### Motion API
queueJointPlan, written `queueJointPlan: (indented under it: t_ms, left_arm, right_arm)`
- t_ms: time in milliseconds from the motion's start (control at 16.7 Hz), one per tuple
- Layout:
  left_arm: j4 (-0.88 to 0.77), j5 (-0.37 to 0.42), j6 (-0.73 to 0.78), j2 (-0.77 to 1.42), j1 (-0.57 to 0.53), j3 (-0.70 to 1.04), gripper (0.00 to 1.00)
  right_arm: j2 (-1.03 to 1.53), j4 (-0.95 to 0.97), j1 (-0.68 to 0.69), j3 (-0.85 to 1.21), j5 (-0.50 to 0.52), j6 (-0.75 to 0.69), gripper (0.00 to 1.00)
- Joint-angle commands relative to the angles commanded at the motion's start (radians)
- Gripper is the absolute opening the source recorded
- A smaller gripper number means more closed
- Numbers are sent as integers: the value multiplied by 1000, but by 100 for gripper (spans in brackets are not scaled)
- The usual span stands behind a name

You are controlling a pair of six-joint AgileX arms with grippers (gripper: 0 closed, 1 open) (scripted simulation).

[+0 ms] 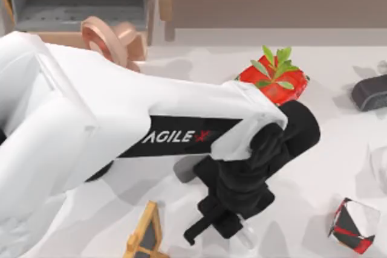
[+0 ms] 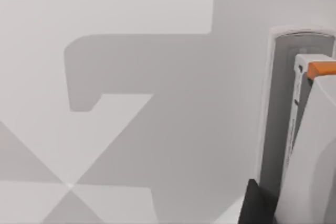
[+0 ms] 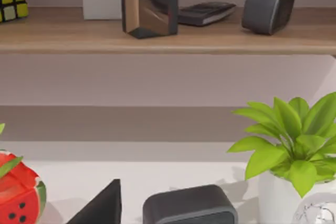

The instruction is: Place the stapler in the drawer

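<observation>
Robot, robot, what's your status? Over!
Left gripper over mid-table. Stapler close by it, not in drawer yet. Pink ring near drawer front.

**Left arm reaching low over the tabletop**

The left arm is stretching from the top view's left edge toward the middle, its white links crossing the frame and ending in a black wrist. The left claw (image 1: 227,225) is pointing down toward the near edge of the tabletop (image 1: 302,149), with one pale end of the stapler showing below the black housing. In the left wrist view, the light stapler (image 2: 310,150) with an orange mark is lying on the bare surface.
</observation>
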Motion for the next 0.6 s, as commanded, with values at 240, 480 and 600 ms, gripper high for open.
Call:
queueJointPlan:
  t_ms: [240,480,600]
  left_arm:
    - [0,0,0,0,0,0,0]
    - [-32,0,1,-14,0,20,0]
    - [-73,0,0,-30,0,42,0]
  right_arm:
    - [0,0,0,0,0,0,100]
    - [0,0,0,0,0,0,100]
    - [0,0,0,0,0,0,100]
